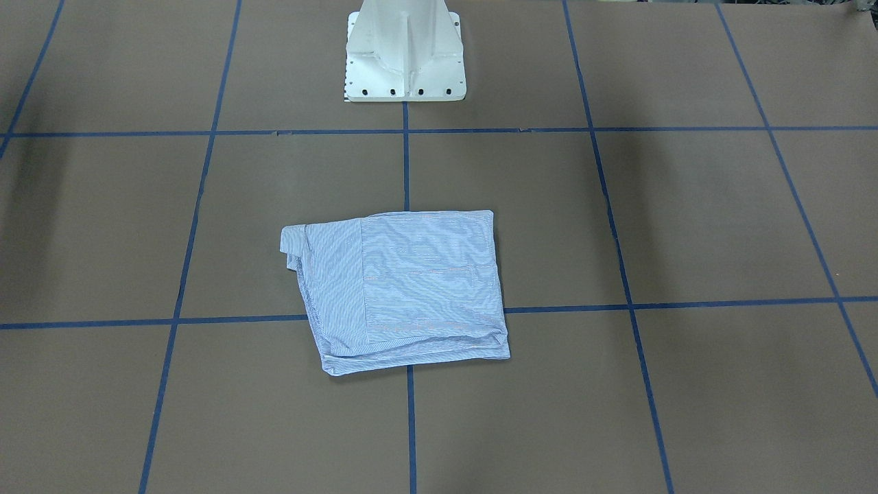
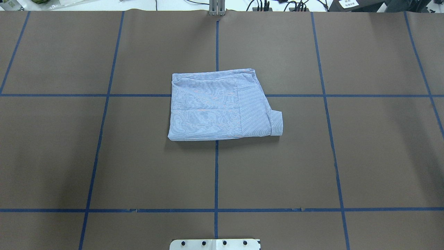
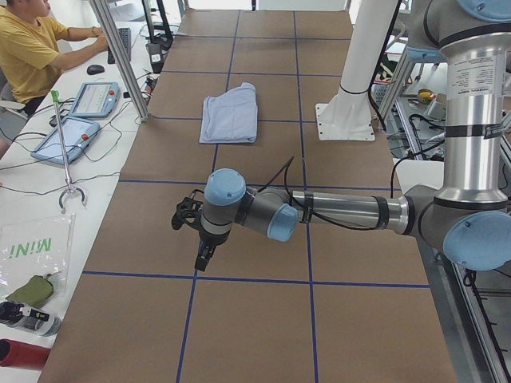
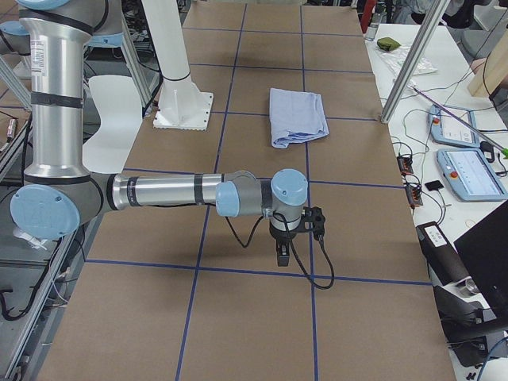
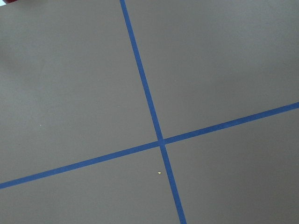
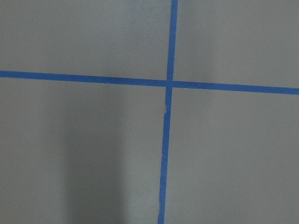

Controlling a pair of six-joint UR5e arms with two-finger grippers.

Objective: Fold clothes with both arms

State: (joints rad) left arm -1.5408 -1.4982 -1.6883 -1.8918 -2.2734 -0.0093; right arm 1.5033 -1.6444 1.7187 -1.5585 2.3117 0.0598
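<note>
The clothes are one light blue striped shirt (image 1: 411, 288), folded into a compact rectangle and lying flat at the middle of the brown table (image 2: 215, 107). A cuffed bit of sleeve sticks out at one corner. In the side views the shirt (image 3: 230, 116) (image 4: 295, 115) lies far from both arms. The left gripper (image 3: 204, 259) hangs over bare table at the robot's left end. Over the opposite end hangs the right gripper (image 4: 283, 254). Whether either is open or shut I cannot tell. Both wrist views show only brown table with blue tape lines.
The white pedestal base (image 1: 405, 62) stands behind the shirt. Blue tape lines grid the brown table (image 2: 104, 156). Beside the table runs a bench where a person (image 3: 28, 48) sits, with tablets (image 3: 96, 100), cables and small items on it. A metal post (image 4: 409, 63) stands at the table edge.
</note>
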